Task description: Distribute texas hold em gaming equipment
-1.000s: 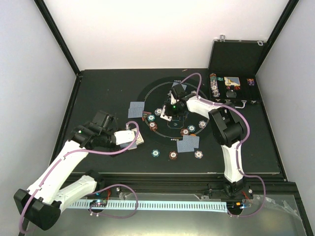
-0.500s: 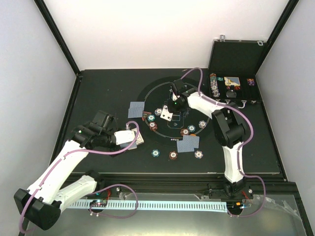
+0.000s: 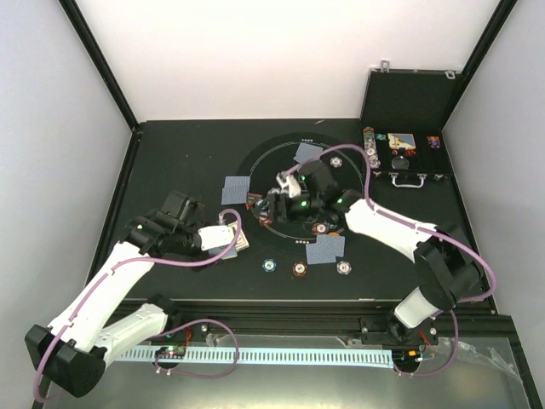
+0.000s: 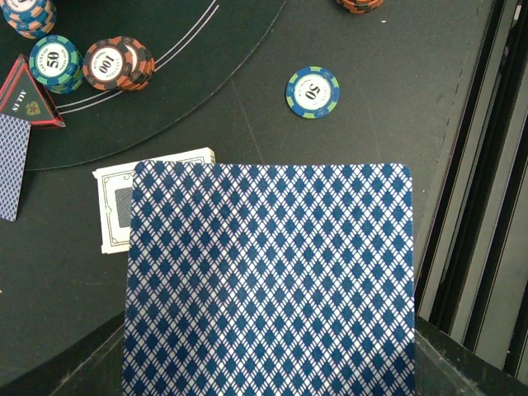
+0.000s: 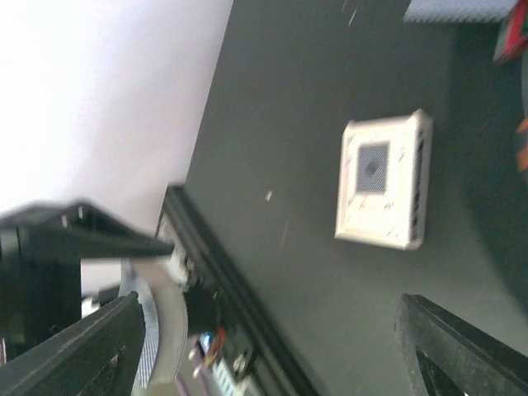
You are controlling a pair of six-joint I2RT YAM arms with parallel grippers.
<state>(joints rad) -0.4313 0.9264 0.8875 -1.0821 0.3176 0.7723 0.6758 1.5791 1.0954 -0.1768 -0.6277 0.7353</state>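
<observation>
My left gripper [image 3: 215, 239] is shut on a blue-patterned deck of playing cards [image 4: 268, 280] that fills the lower left wrist view and hides the fingers. Just beyond the deck lies the white card box, off the round mat's near-left rim. My right gripper [image 3: 274, 201] hangs over the left part of the mat [image 3: 274, 162], open, with nothing between its fingers [image 5: 82, 346]. Its blurred wrist view looks toward the card box. Other cards [image 3: 236, 189] [image 3: 326, 247] [image 3: 308, 153] lie face down around the mat. Chips [image 4: 313, 91] [image 4: 115, 62] and a red triangle [image 4: 25, 99] lie near them.
An open black case [image 3: 407, 102] stands at the back right, with chips and buttons in its tray. More chips [image 3: 300, 269] [image 3: 344, 267] sit along the mat's near rim. A raised black rail [image 3: 298, 304] bounds the table's near edge.
The right gripper has opened and swung left and nearer, from the mat's middle toward its left side; the card it carried no longer shows in it. The left arm has stayed put with its deck.
</observation>
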